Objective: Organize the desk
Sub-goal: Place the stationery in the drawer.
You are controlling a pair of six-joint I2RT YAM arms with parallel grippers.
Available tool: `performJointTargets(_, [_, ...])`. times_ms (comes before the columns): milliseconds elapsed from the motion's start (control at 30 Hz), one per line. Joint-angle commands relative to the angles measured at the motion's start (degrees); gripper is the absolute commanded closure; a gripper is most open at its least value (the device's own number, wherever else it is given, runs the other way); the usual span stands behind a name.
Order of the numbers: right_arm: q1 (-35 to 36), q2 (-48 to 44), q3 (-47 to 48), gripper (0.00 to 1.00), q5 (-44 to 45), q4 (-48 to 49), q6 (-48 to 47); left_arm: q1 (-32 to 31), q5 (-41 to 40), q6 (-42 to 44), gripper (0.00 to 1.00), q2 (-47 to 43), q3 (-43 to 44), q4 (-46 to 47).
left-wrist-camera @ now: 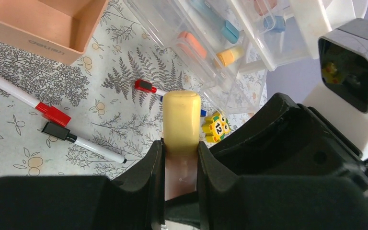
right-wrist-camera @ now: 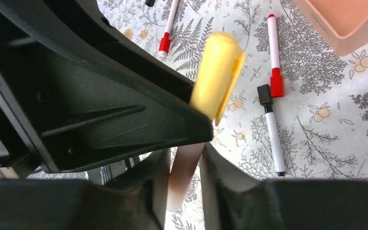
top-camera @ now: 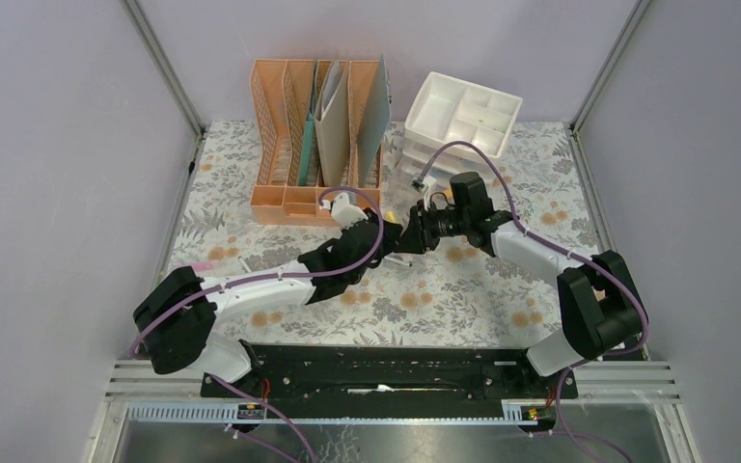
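The desk is covered in pale fern-print cloth. Both grippers meet above its middle, in front of the peach file rack. My left gripper is shut on a thick marker where its yellow cap meets the pale body. My right gripper is closing on the same pale body. The yellow cap sticks out past the left fingers. The marker hangs above the cloth between the two grippers.
Thin markers with red caps and black caps lie on the cloth. A yellow "12" block lies by the clear drawer unit, which carries a white tray. A small pink item lies far left.
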Motion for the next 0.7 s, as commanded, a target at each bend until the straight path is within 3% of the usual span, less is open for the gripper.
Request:
performJointTargets(0, [0.7,0.9,0.8,0.75,1.3,2.4,2.3,-0.6,-0.2,1.6,1.0,-0.2,2.7,2.5])
performJointTargets(133, [0.7,0.3,1.1,0.94,1.8,2.0,2.3,-0.6,0.3,3.4,0.93,-1.8,1.8,2.8])
performJointTargets(267, [0.7,-0.5,1.5,1.0,1.6,0.5,0.3,-0.6,1.5,5.4,0.8,-4.3,-0.3,3.5])
performJointTargets(333, [0.6,-0.8,2.0,1.0,1.1,-1.2,-2.2,-0.6,2.5,7.3,0.66,-6.0,-1.8,4.4])
performJointTargets(533, [0.4,-1.9,4.0,1.0,1.2,-7.6,-10.1,-0.5,7.7,16.2,0.11,-14.5,-10.4,13.6])
performJointTargets(600, [0.1,-2.5,4.5,1.0,2.0,-9.6,-12.8,-0.3,8.2,18.5,0.03,-17.9,-12.4,13.6])
performJointTargets(667, [-0.2,-3.5,4.9,1.0,3.1,-11.1,-15.4,0.1,8.1,20.5,0.01,-20.8,-13.5,11.5])
